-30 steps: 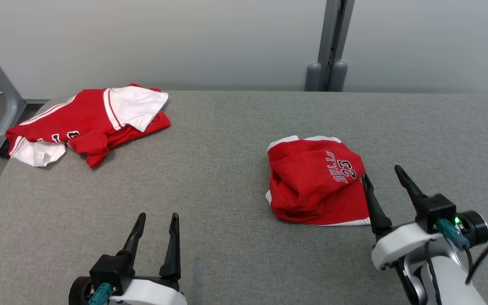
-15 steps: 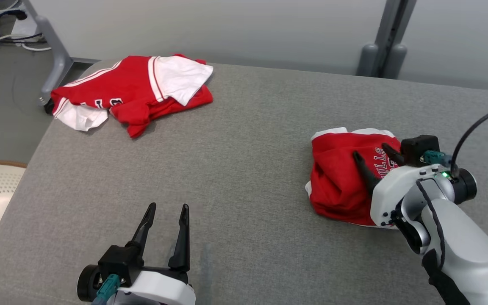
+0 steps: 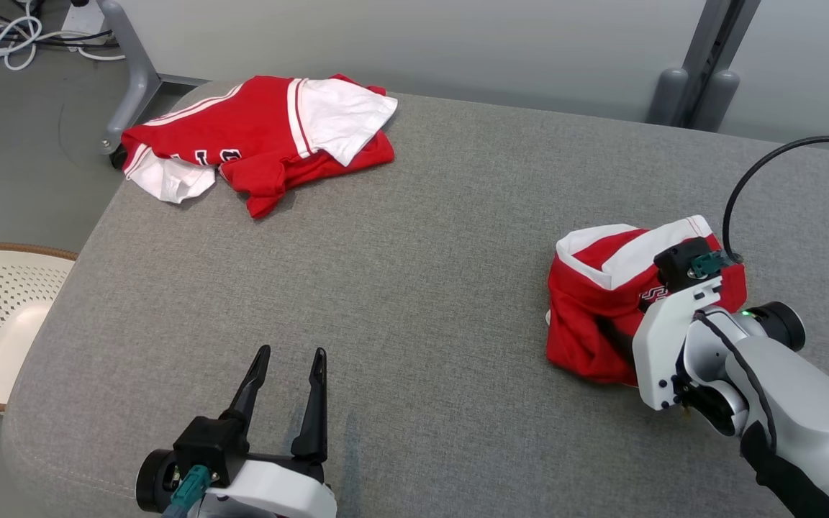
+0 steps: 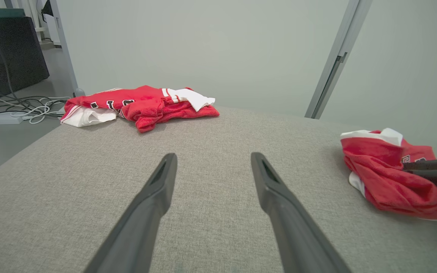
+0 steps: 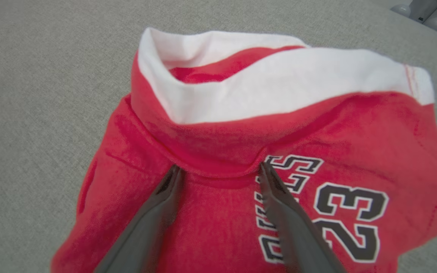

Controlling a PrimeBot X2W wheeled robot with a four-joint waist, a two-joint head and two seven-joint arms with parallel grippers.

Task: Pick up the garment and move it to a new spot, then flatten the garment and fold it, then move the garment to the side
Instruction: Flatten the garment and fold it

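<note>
So, your right gripper (image 5: 219, 168) is spread wide over the garment (image 3: 594, 316) at the table's (image 3: 414, 288) right side, tips pushed against a red fold, probably lining up the pickup pinch. Left gripper (image 3: 292, 352), also spread, hovers by the table's near edge, spare for now.

We could not tell whether the fingertips of the right gripper (image 5: 219, 167) went under the fold of the garment (image 5: 218, 212). In the head view its wrist housing (image 3: 673, 345) partly hid the fingers. A finger covered part of the lettering (image 5: 349, 210). Print on the second garment (image 3: 256, 147) lay partly folded under.
</note>
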